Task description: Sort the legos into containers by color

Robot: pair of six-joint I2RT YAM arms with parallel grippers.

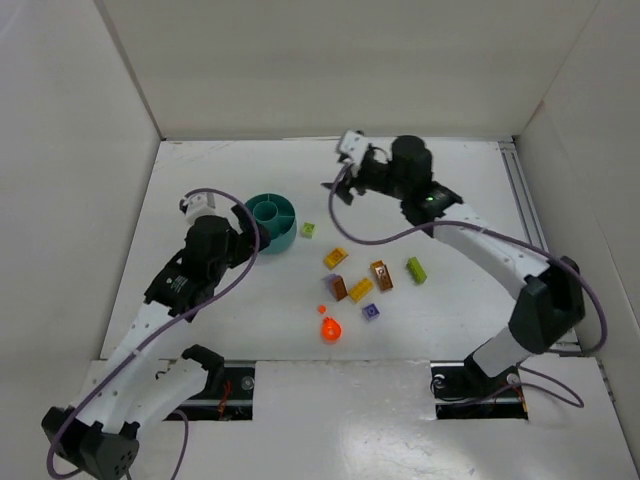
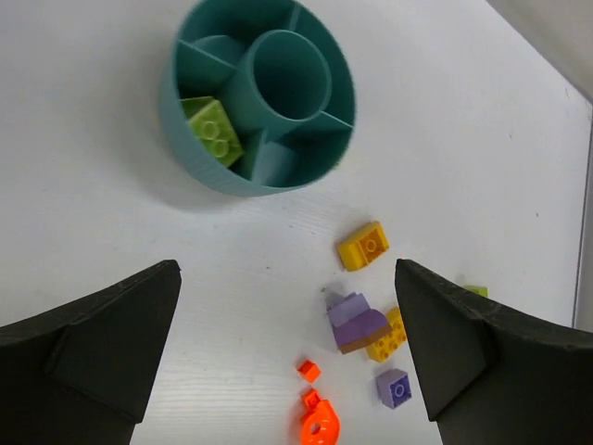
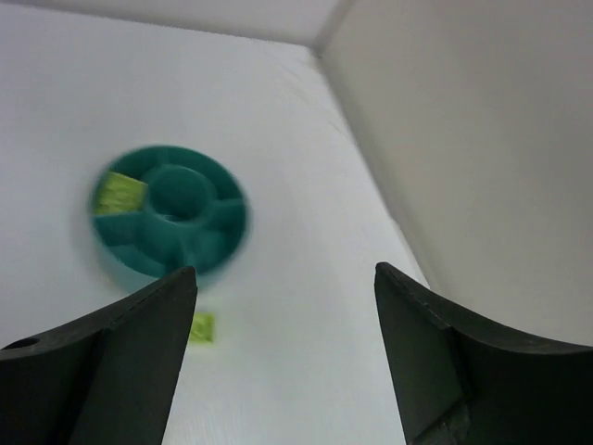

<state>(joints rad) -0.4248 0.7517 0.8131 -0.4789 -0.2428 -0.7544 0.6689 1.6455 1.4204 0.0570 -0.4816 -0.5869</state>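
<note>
The round teal dish (image 1: 272, 222) stands left of centre, with one lime green lego (image 2: 213, 130) in an outer compartment. My left gripper (image 2: 285, 267) hangs open just left of the dish (image 2: 185, 139), holding nothing. Loose legos lie right of the dish: a small lime one (image 1: 308, 230), yellow (image 1: 335, 258), brown (image 1: 381, 274), lime (image 1: 416, 269), purple on brown (image 2: 355, 322), yellow (image 2: 389, 336), small purple (image 2: 395, 387) and orange-red bits (image 2: 320, 426). My right gripper (image 1: 338, 185) is raised behind the legos, open and empty (image 3: 285, 271).
White walls close in the table on the left, back and right. The back wall (image 3: 482, 139) fills the right side of the right wrist view. A metal rail (image 1: 520, 200) runs along the table's right edge. Both arm bases sit at the near edge.
</note>
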